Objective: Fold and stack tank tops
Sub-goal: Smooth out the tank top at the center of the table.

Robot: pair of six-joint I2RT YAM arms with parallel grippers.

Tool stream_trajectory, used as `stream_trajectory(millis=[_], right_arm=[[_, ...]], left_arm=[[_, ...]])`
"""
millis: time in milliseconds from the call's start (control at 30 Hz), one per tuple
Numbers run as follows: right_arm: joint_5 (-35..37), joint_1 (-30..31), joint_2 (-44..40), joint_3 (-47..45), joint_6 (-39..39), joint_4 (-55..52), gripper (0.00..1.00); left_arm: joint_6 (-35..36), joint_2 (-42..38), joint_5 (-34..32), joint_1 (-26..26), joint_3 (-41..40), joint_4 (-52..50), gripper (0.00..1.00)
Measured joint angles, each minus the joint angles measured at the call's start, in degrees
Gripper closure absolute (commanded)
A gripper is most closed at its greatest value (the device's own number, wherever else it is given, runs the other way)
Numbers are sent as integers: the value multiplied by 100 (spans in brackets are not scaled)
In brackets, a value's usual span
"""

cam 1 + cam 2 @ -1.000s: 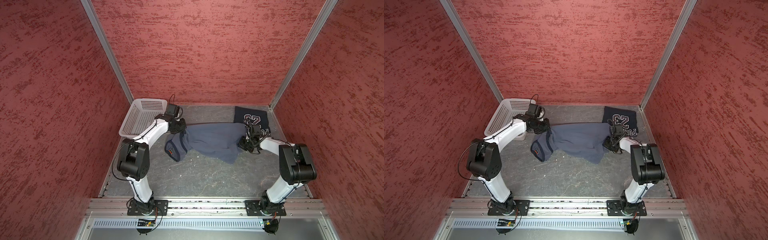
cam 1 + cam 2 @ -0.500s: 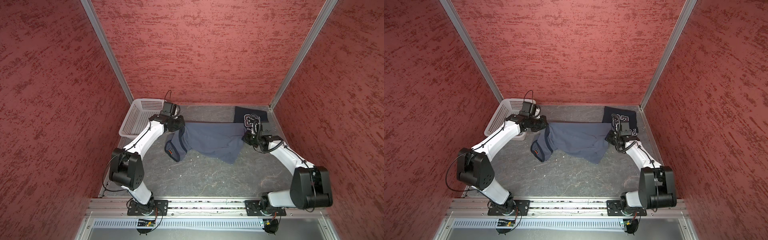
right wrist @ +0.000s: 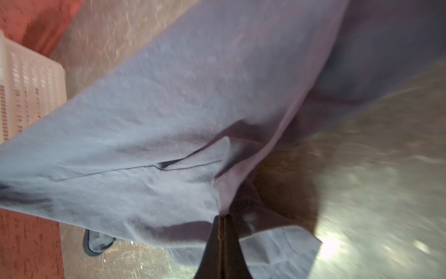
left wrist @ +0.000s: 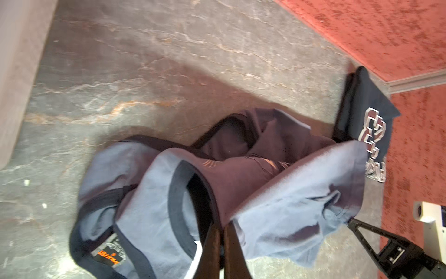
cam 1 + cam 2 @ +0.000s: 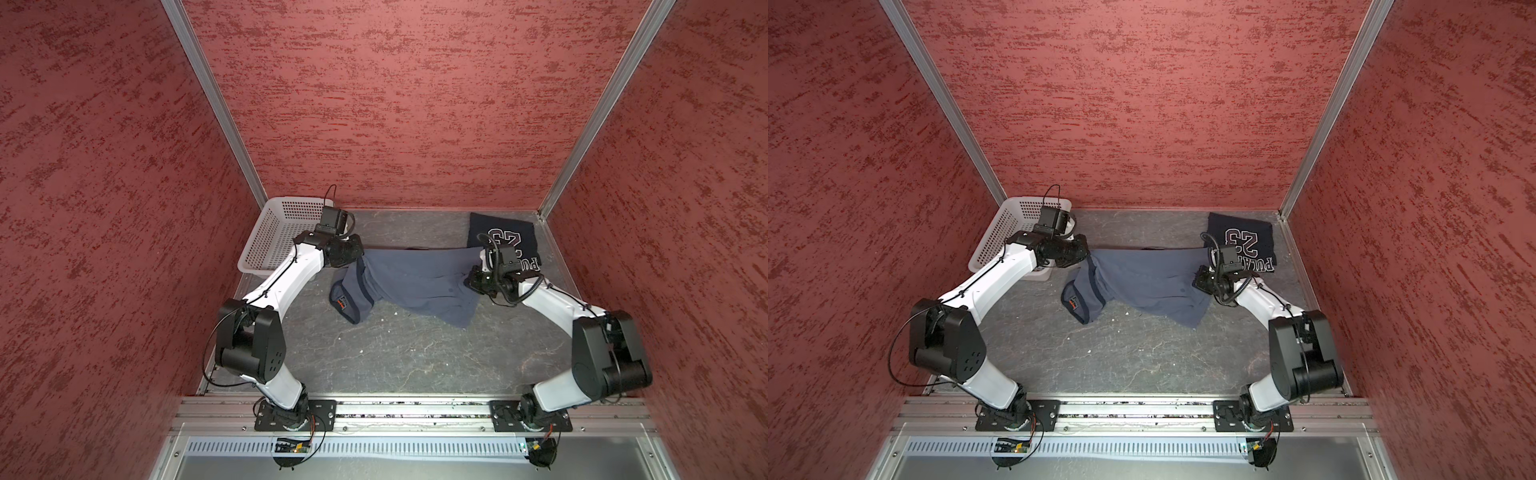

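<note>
Grey veined surface [image 5: 415,361] between red walls [image 5: 415,104], shown in both top views and both wrist views.

**Change over the last second:** both elbows have sunk back toward the front rail [image 5: 415,409], while the wrists have kept nearly their places. The outline of the cloth between them is almost as it was.

**Reading:** this looks like a hold-and-stretch, not yet a fold, so this garment is judged to be still at the spreading stage.

**From the left:**
- A white basket [image 5: 274,232] stands in the far corner.
- Just beside it is the left end effector [image 4: 222,230], its jaws clenched on the blue-grey tank top [image 5: 415,278] close to a navy-trimmed opening.
- The garment's far edge runs taut from one grip to the other and appears raised, with a shadow showing beneath it.
- Its strap end lies bunched on the surface, nearer the rail than the left grip, and a loose corner trails toward the rail.
- The right end effector [image 3: 222,221] is likewise clamped, on a pinched ridge of the same cloth near a stitched seam. That view is smeared, so the exact spot is uncertain.
- At far right the navy tank top [image 5: 519,232] lies folded, lettering up, in the far corner. It is presumably the base of the stack.
</note>
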Motion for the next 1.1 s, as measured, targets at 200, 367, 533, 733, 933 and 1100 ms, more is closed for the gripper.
stream_trajectory(millis=[200,367,533,733,933,1100], right_arm=[[127,103,498,127,-87,31,76],[304,105,457,177,-240,42,66],[304,105,472,195,-282,72,66],[260,105,551,280,-289,127,83],[286,105,407,363,-361,0,100],[647,105,-645,472,-511,-702,100]], left_arm=[[0,35,-66,44,-173,0,100],[2,39,-76,44,-188,7,100],[0,39,-76,44,-188,22,100],[2,39,-76,44,-188,20,100],[4,22,-74,44,-188,17,100],[92,-413,-74,44,-192,-46,100]])
